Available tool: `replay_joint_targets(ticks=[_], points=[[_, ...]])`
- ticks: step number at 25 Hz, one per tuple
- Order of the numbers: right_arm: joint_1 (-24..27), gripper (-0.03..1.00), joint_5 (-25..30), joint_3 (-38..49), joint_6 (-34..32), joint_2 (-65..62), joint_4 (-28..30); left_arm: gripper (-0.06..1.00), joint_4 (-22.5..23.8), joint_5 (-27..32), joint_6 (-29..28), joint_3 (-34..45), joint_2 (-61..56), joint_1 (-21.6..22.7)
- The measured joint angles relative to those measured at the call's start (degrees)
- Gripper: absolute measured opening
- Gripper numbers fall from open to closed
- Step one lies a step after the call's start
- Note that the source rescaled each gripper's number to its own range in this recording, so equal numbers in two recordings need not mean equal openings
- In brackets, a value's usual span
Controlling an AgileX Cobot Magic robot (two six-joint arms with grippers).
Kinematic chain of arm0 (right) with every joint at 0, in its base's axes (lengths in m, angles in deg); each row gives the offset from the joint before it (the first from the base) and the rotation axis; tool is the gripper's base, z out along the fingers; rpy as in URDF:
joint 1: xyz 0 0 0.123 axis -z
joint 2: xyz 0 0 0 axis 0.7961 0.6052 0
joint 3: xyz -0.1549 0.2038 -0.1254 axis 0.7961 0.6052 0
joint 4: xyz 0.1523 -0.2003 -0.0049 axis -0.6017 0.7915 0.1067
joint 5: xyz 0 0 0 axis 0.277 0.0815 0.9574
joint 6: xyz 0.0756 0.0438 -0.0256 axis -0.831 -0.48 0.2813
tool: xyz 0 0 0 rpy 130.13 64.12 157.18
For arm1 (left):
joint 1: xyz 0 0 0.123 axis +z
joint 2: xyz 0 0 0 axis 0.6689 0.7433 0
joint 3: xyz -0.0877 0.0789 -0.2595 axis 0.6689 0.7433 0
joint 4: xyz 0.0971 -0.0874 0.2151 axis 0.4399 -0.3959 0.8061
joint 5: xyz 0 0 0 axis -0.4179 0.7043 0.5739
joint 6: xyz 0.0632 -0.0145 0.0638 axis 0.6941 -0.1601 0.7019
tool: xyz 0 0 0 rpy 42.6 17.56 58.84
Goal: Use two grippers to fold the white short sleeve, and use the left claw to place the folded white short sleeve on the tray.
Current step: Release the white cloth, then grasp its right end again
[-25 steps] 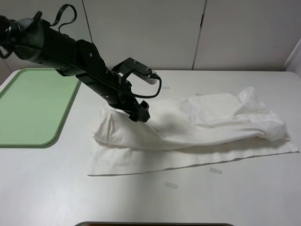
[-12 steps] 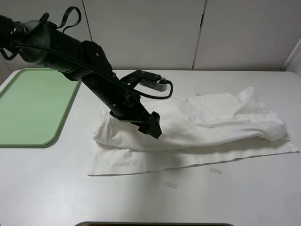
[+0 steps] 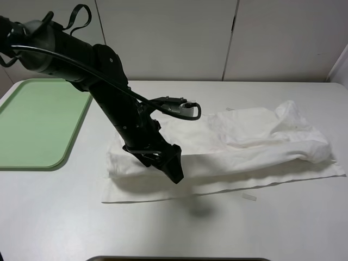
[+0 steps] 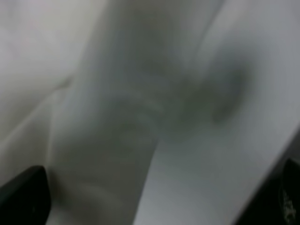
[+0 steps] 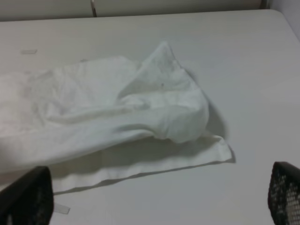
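- Over the white short sleeve's (image 3: pixel 244 141) near-left edge, the left tool (image 3: pixel 172 166) is held wide apart, nothing gripped; the right tool (image 5: pixel 154 206) is spread too.
- Probably just the hem should be pinched, not the bunched fold.
- It's laid lengthwise left-to-right on the worktop (image 3: pixel 283 228), right of the tray (image 3: pixel 32 125).
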State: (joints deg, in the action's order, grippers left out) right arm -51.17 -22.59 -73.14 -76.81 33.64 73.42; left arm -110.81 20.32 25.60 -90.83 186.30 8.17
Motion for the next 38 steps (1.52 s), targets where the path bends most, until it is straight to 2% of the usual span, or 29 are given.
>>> replay_joint_targets(ticks=[2, 5, 11, 15, 20, 25, 27, 34, 38], points=[[0.00, 1.00, 0.00, 0.00, 0.00, 0.00, 0.00, 0.98, -0.06, 5.17, -0.88, 0.00, 0.00, -0.21], [0.00, 1.00, 0.00, 0.00, 0.00, 0.00, 0.00, 0.98, 0.35, 9.89, -1.31, 0.00, 0.00, -0.96], [0.00, 1.00, 0.00, 0.00, 0.00, 0.00, 0.00, 0.98, 1.02, 12.41, -1.48, 0.00, -0.12, -1.32], [0.00, 1.00, 0.00, 0.00, 0.00, 0.00, 0.00, 0.98, 1.89, 10.85, -1.48, -1.36, -2.46, -1.44], [0.00, 1.00, 0.00, 0.00, 0.00, 0.00, 0.00, 0.98, 2.65, 3.97, -1.48, -5.83, -7.09, -1.44], [0.00, 1.00, 0.00, 0.00, 0.00, 0.00, 0.00, 0.98, 3.74, 2.70, -2.54, -8.35, -11.48, -1.44], [0.00, 1.00, 0.00, 0.00, 0.00, 0.00, 0.00, 0.98, 5.07, 2.25, -3.99, -8.62, -14.27, -1.44], [0.00, 1.00, 0.00, 0.00, 0.00, 0.00, 0.00, 0.98, 14.52, 3.20, -11.59, -7.94, -27.77, -1.44], [0.00, 1.00, 0.00, 0.00, 0.00, 0.00, 0.00, 0.98, 19.08, 3.98, -17.68, -1.38, -40.25, -1.44]])
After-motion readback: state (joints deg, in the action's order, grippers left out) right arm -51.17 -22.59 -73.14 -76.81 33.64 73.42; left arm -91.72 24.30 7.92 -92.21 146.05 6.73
